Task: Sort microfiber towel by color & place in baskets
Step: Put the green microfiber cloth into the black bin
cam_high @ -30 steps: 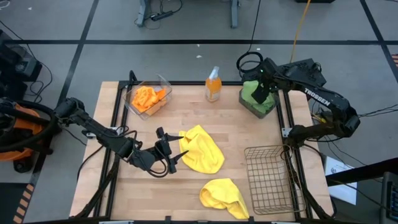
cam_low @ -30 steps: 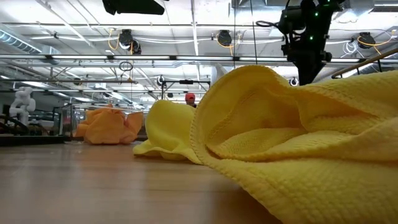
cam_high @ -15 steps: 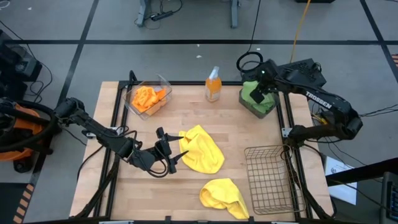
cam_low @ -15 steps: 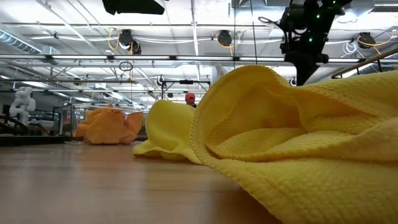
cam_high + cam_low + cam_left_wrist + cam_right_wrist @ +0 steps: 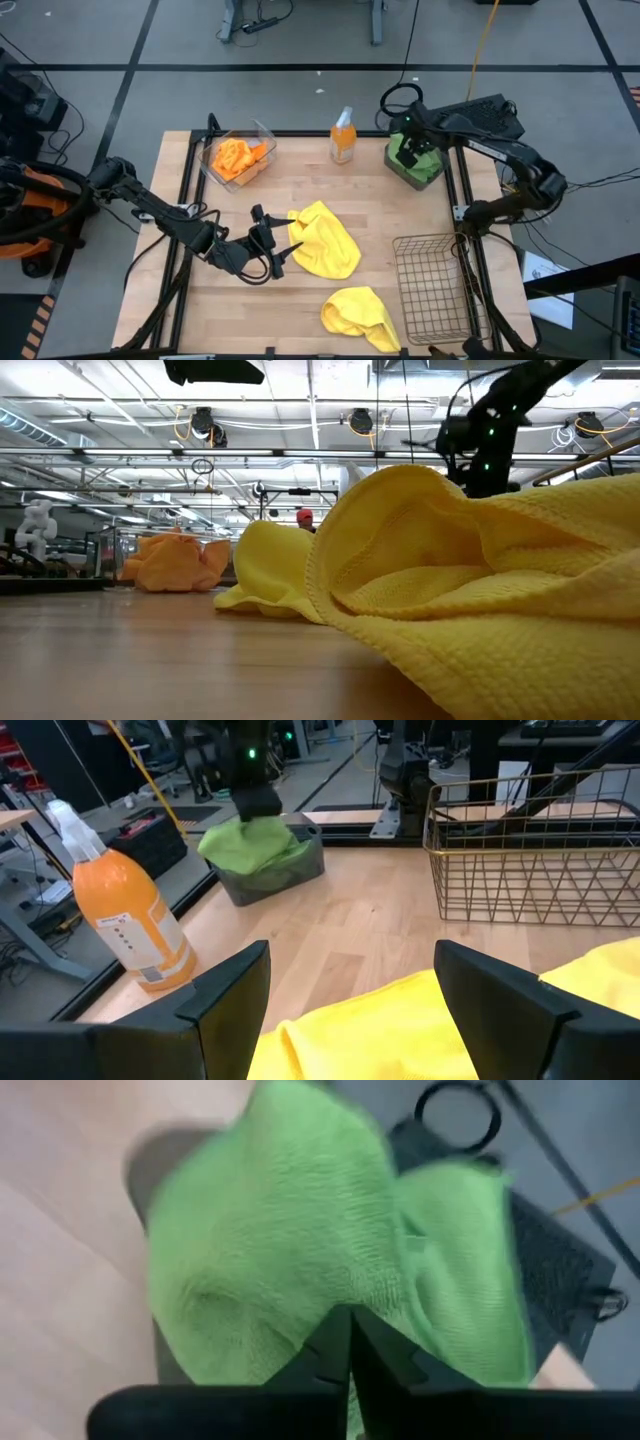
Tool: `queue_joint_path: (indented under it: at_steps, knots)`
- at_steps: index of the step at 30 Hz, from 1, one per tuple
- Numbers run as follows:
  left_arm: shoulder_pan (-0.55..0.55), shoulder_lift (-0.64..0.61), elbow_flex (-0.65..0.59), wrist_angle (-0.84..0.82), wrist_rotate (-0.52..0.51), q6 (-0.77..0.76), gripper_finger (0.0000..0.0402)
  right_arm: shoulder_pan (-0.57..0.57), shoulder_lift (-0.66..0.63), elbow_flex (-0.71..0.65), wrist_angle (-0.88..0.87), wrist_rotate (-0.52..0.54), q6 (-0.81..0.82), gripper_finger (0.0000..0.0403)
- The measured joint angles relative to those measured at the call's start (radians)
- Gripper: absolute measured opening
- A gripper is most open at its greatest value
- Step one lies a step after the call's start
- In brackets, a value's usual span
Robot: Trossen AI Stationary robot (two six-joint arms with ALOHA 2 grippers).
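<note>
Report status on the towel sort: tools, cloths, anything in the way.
Left tool open beside a yellow towel. Right tool shut, down on green towels in the dark basket. Two yellow unsorted; wire basket empty. No obstruction.

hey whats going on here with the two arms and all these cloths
A robot is sorting towels by colour into baskets. The right tool is at the dark basket at the table's far right, over the green towels in it, fingers together. The orange towels already lie in the clear basket. Two yellow towels are still on the table, and the wire basket is empty. The left tool waits open beside the nearer yellow one.
</note>
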Motion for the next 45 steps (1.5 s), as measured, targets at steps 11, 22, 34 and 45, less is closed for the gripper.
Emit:
queue_joint_path:
  at_steps: [11,22,34,45]
  knots:
    - [0.0,0.0,0.0,-0.003,0.0,0.007,0.0287,-0.007,0.094,-0.054,0.014,-0.004,0.001,0.0001]
    - [0.0,0.0,0.0,-0.007,0.0,0.001,0.0287,-0.004,0.045,-0.065,-0.009,-0.079,0.003,0.0001]
    - [0.0,0.0,0.0,-0.007,0.0,-0.002,0.0287,-0.005,-0.162,-0.051,0.026,-0.079,0.036,0.0001]
    - [0.0,0.0,0.0,-0.007,0.026,-0.027,0.0287,-0.027,0.113,-0.075,0.097,-0.083,0.0,0.0]
